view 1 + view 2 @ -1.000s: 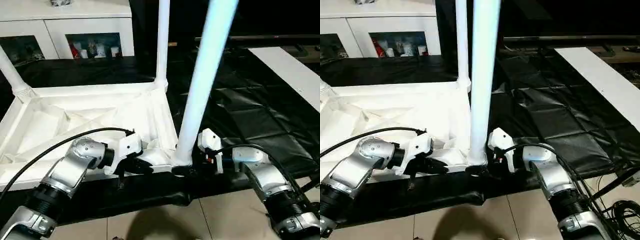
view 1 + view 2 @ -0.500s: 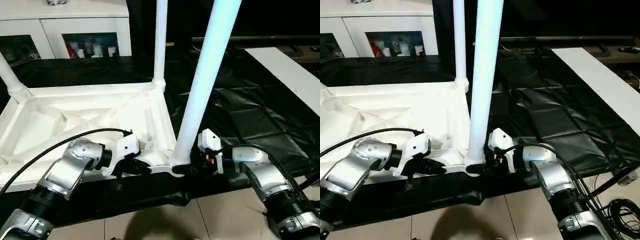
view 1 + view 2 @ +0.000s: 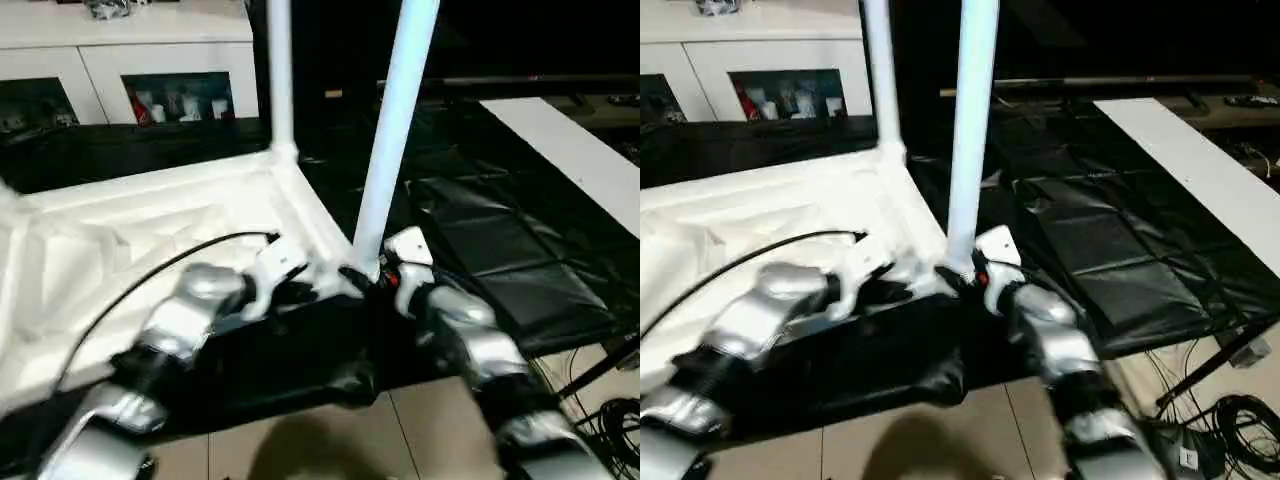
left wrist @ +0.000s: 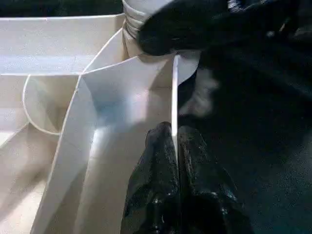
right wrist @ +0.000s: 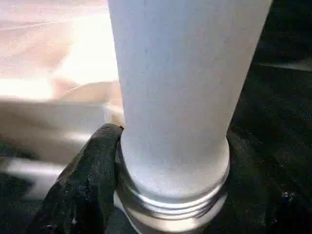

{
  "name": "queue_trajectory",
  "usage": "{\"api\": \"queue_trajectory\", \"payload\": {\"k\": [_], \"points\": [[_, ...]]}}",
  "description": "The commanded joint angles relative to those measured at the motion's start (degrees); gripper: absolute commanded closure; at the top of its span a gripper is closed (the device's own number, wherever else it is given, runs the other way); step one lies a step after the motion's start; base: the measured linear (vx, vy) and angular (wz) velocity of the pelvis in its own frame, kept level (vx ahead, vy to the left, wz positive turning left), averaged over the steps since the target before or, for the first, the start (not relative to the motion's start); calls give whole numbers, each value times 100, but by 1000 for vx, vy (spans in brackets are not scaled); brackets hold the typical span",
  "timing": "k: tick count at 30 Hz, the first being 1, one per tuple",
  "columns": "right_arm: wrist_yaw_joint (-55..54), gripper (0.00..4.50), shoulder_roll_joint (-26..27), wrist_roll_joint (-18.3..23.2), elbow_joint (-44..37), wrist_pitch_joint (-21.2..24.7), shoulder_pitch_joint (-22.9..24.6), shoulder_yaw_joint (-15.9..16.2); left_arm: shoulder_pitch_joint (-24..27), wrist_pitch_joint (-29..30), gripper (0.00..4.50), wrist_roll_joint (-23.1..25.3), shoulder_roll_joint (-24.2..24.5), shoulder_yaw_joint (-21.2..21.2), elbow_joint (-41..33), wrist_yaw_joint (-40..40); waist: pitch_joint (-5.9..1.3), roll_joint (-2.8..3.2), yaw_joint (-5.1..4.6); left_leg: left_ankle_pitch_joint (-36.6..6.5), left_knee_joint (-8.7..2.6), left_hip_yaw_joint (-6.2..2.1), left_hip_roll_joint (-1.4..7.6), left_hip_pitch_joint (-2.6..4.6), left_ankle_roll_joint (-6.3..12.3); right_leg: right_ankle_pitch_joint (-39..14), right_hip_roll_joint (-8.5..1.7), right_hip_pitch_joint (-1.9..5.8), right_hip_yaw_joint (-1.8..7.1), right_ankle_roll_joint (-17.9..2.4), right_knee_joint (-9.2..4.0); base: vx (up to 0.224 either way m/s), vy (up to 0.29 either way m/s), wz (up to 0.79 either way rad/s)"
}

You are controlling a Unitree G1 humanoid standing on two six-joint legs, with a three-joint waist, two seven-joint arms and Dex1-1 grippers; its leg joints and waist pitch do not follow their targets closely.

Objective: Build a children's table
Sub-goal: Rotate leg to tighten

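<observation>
A: Where did the tabletop (image 3: 150,215) lie?
B: Upside down on the black sheet (image 3: 500,260), ribbed underside up, in front of the white cabinet (image 3: 130,70).

A: And the legs?
B: A far leg (image 3: 279,70) stood upright in its corner socket. The near leg (image 3: 392,130) rose from the near right corner, between the two grippers.

A: The right gripper (image 5: 165,195)?
B: Its fingers (image 5: 83,185) closed around the near leg's ringed base, one on each side.

A: The left gripper (image 4: 174,146)?
B: Its fingertips (image 4: 158,156) were pressed together, pinching the tabletop's thin rim wall (image 4: 174,97) just beside that corner.
</observation>
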Motion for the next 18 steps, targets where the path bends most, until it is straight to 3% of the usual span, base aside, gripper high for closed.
{"api": "queue_trajectory", "payload": {"k": [1,4,5,6,12,18], "points": [[-564,178,67,-102,348,48,-75,-137,-30,-13,450,-40,-192,208,289,519,-321,10,-10,-1941,-445,15,14,49,-157,-2064,-144,190,110,-989,-443,0,0,0],[-139,178,243,-25,242,-129,-105,-59,-76,-81,450,45,-226,132,340,481,-341,17,24,-1809,-442,18,30,24,-17,-1682,-148,221,111,-1028,-420,0,0,0],[21,143,272,58,158,-183,-83,-83,-60,-112,450,58,-203,103,298,421,-345,16,24,-1745,-439,22,32,23,-1,-1566,-142,227,111,-1059,-407,0,0,0],[209,122,317,195,81,-292,-66,-183,-31,-111,450,52,-189,96,254,333,-345,-27,27,-1677,-436,34,30,14,55,-1457,-141,239,108,-1099,-401,0,0,0],[783,66,43,226,-157,-447,2,-36,141,-204,450,0,-6,26,12,4,-348,-35,46,-1424,-430,40,42,-10,189,-1354,-164,272,100,-1186,-376,0,0,0],[2643,61,-991,286,-1201,-244,583,414,461,-453,450,-96,347,-68,-371,-543,-333,-68,74,-1337,-425,42,55,-30,352,-1404,-152,289,96,-1087,-388,0,0,0]]}}
